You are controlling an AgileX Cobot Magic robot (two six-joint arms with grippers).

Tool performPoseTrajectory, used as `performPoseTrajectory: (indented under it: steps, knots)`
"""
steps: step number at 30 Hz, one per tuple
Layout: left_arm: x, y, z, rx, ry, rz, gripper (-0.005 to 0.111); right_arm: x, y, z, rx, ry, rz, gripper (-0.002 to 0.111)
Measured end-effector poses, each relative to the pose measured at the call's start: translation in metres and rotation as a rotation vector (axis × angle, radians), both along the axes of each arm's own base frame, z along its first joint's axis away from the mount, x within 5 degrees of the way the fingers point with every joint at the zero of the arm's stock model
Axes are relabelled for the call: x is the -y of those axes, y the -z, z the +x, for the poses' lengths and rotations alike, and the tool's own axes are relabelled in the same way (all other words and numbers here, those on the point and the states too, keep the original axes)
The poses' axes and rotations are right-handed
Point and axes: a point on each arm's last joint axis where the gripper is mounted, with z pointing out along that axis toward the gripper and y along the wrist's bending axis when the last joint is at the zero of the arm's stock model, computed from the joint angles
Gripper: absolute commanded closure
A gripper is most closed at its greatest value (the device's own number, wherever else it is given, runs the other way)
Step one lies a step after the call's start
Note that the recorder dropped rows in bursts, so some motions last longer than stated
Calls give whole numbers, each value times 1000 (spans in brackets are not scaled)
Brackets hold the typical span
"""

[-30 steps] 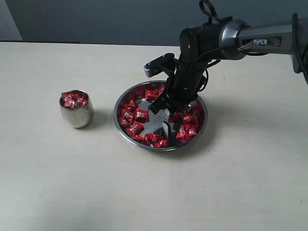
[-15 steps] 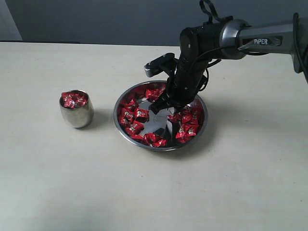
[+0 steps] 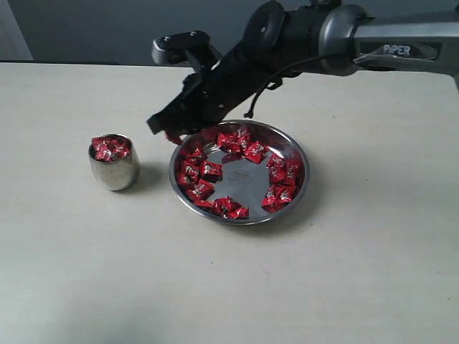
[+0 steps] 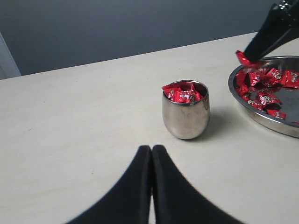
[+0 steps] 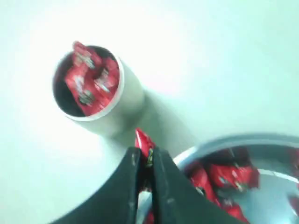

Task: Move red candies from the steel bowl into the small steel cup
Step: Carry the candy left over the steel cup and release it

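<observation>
The steel bowl (image 3: pixel 290 140) sits mid-table with several red candies (image 3: pixel 276 172) around its flat bottom. Left of it stands the small steel cup (image 3: pixel 115 170), filled near the rim with red candies (image 3: pixel 110 148). My right gripper (image 3: pixel 166 132) hangs over the bowl's left rim, between bowl and cup, shut on one red candy (image 5: pixel 143 141) whose wrapper pokes out past the fingertips. That candy (image 4: pixel 243 58) also shows in the left wrist view beside the cup (image 4: pixel 186 114) and the bowl (image 4: pixel 261 119). My left gripper (image 4: pixel 151 150) is shut and empty, high over the table short of the cup.
The beige table (image 3: pixel 107 272) runs wide around both vessels. A dark wall lies behind its far edge. The right arm (image 3: pixel 344 36) reaches in from the upper right above the bowl.
The right gripper has lifted out of the bowl's centre and swung left toward the cup, carrying one red candy. The left gripper has stayed shut and still.
</observation>
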Motion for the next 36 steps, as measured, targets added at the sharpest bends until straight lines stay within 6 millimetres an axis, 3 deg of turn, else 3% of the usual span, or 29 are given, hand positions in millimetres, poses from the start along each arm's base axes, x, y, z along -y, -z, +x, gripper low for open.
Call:
performPoseTrajectory:
  steps: [5,9,11,17,23,36]
  knots:
    - [0,0,0,0,0,0,106,-55,-9,-9,94,-56,99,103]
    - [0,0,0,0,0,0,106,-73,6,-5,89,-77,104,103]
    - [0,0,0,0,0,0,106,-75,16,-3,76,-77,94,100]
    - [0,0,0,0,0,0,106,-76,34,-3,42,-81,70,79]
    - [0,0,0,0,0,0,106,-76,35,-3,42,-81,70,78]
    - [0,0,0,0,0,0,106,-77,14,0,84,-82,101,78]
